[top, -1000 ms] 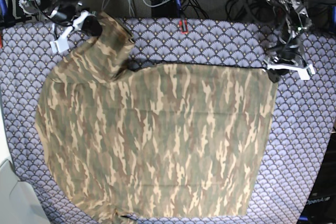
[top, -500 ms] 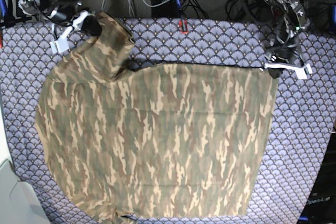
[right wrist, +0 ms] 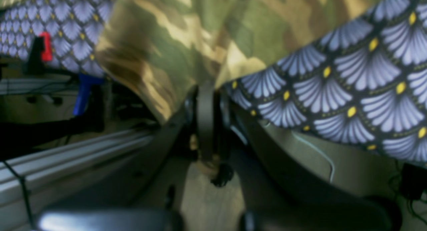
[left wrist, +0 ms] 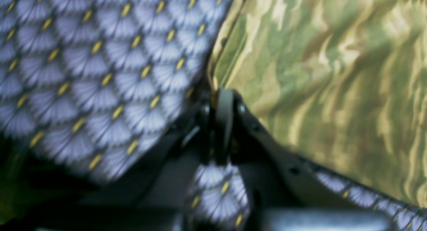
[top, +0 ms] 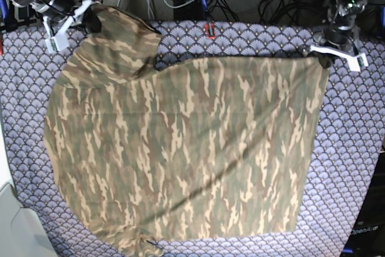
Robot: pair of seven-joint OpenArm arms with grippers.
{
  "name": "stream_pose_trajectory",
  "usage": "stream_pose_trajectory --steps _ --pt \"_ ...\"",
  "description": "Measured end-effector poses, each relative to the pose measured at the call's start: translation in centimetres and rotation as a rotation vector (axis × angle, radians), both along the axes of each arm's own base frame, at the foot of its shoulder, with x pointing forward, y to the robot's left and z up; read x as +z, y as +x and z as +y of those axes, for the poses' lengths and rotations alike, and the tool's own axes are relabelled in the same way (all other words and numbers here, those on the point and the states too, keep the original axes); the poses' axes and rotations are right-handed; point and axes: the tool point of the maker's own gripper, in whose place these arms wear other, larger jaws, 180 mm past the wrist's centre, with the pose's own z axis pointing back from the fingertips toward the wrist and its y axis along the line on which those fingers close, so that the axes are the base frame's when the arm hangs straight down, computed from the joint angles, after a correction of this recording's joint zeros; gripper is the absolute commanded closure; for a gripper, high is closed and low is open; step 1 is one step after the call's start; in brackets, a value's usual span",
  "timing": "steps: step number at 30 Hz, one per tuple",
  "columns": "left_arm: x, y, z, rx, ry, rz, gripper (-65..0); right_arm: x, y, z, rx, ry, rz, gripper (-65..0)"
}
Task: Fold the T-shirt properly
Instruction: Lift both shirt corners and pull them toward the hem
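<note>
- Left wrist view: pretty blurry, but the left gripper (left wrist: 222, 124) has its jaws pressed together with basically no gap, pinching the edge of the T-shirt (left wrist: 327, 77). The camo cloth spreads away from the fingertips up and to the right. To the left of the jaws it's all tablecloth (left wrist: 86, 71), blue-grey scallops with yellow dots, and a bit of that pattern also shows right below the jaws.
- Right wrist view: same deal here. The right gripper (right wrist: 206, 114) is clamped tight on a bunched corner of the T-shirt (right wrist: 186, 34), and the fabric hangs in folds just above the fingertips and off to their left. The tablecloth (right wrist: 350, 91) sits to the right of the jaws. Off to the far left there's a small red thing (right wrist: 46, 46) and a blue thing (right wrist: 81, 91); can't tell what either one is.
- Base view: the T-shirt (top: 180, 148) covers most of the tablecloth (top: 349, 167), mostly flat with a few diagonal creases. The left gripper (top: 328, 58) has the top corner on this view's right. The right gripper (top: 90, 19) has the top corner on this view's left, where the cloth is bunched up and looks raised.
</note>
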Motion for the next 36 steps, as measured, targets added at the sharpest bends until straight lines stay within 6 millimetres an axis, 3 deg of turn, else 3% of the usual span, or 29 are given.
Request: stream_pose_trajectory --steps 6,10,14,21,25,28,36 --pt "2.9 -1.6 -0.1 -0.032 0.059 -0.030 -0.7 2.2 -0.8 0.5 0.024 -0.027 -0.055 0.0" --pt "4.2 -2.7 2.3 0.025 0.107 -0.038 -0.7 2.8 -1.0 0.7 0.004 -0.020 -0.080 0.0" --pt "4.7 -2.8 3.6 0.054 0.134 -0.044 -0.7 3.5 -0.1 -0.8 -0.039 -0.053 -0.108 0.0" --pt "6.1 1.0 4.2 0.064 0.136 -0.138 -0.6 5.0 3.9 -2.3 -0.034 -0.103 -0.178 0.0" --pt "3.1 2.4 3.3 0.071 0.055 -0.093 -0.6 6.1 6.6 -2.4 -0.019 -0.121 -0.217 0.0" --pt "2.2 3.7 3.1 0.075 0.024 -0.094 -0.6 6.7 8.3 -2.5 -0.011 -0.132 -0.235 0.0" --pt "4.2 8.6 2.8 0.031 -0.001 -0.133 -0.6 9.3 13.1 -2.6 0.022 -0.140 -0.326 0.0"
